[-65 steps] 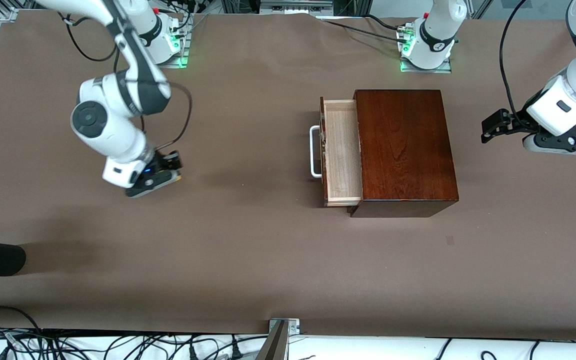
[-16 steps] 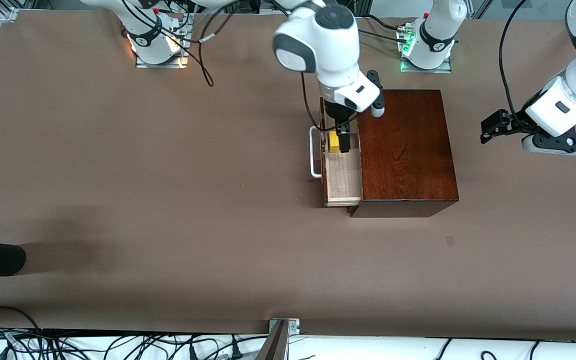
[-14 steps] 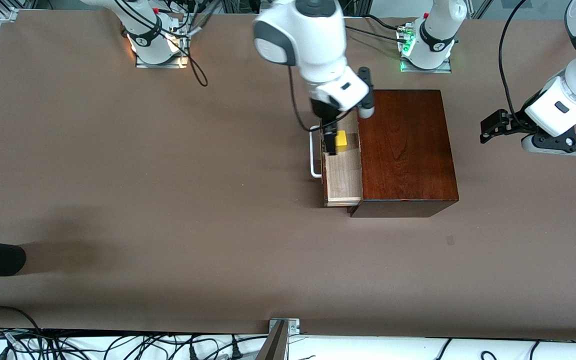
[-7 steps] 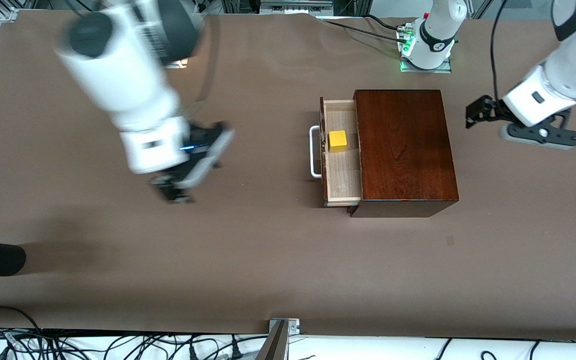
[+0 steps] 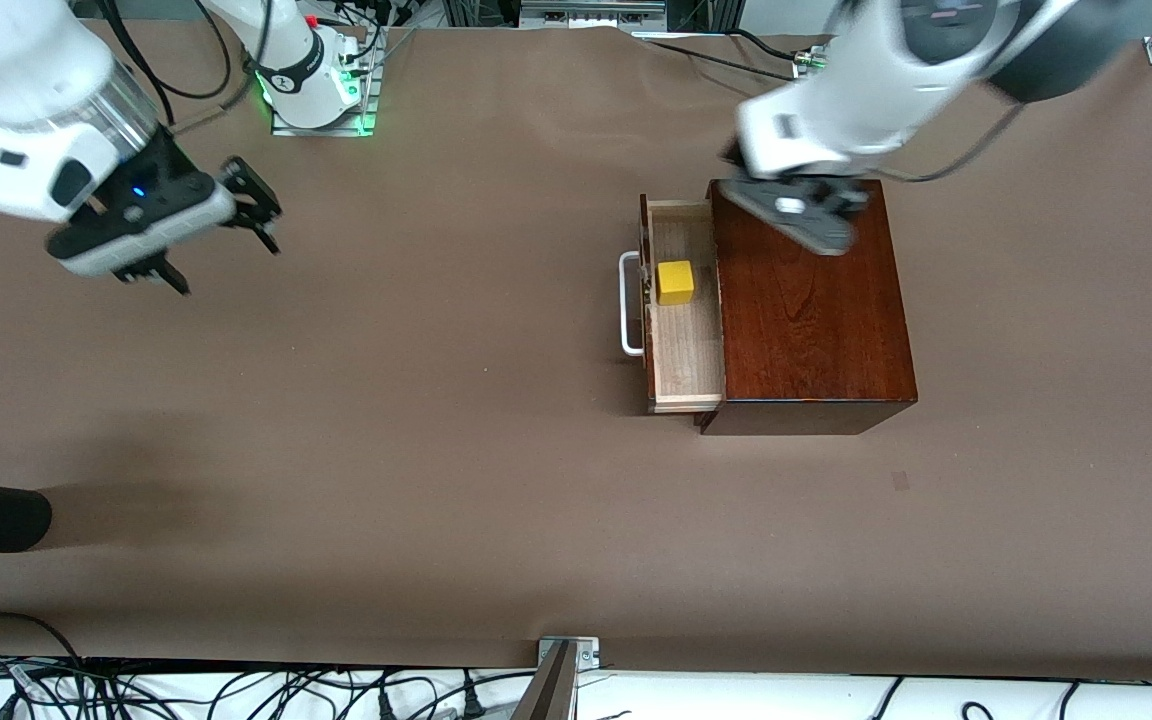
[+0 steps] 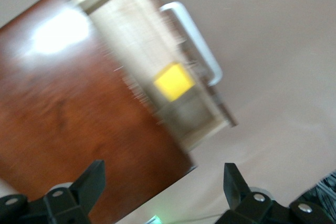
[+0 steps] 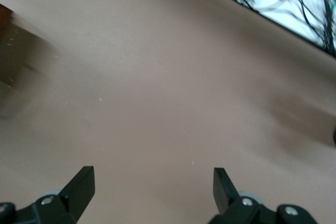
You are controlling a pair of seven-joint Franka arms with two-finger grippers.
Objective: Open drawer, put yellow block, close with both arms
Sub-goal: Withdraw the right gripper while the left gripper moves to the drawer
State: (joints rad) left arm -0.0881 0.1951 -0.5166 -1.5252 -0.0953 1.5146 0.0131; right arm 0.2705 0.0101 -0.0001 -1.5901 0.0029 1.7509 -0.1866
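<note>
Since half a second ago, the left gripper point(image 5: 804, 208) has travelled from the left arm's end of the table to a position over the wooden box point(image 5: 811, 300), at the box top's corner farthest from the front camera and nearest the drawer opening, while the right gripper point(image 5: 221, 225) has withdrawn farther toward the right arm's end, well apart from the box. Both sets of jaws are spread wide and grasp nothing; the left fingers point(image 6: 86, 184) and right fingers point(image 7: 79, 184) are dark, flat and angular. The box is glossy dark reddish-brown wood with visible grain and a bright reflection on its top. The drawer point(image 5: 684, 360) is pulled out toward the right arm's end of the table; its tray is pale, matte light wood, and its dark front carries a white U-shaped bar handle point(image 5: 628, 305). The yellow block point(image 5: 675, 282), a small bright cube with sharp edges, rests on the drawer floor in the half farther from the front camera, close to the drawer front. It lies apart from the left jaws and well apart from the right jaws. The table point(image 5: 436, 450) is covered with smooth matte brown sheet. Cables point(image 5: 236, 690) run along the table edge nearest the front camera.
</note>
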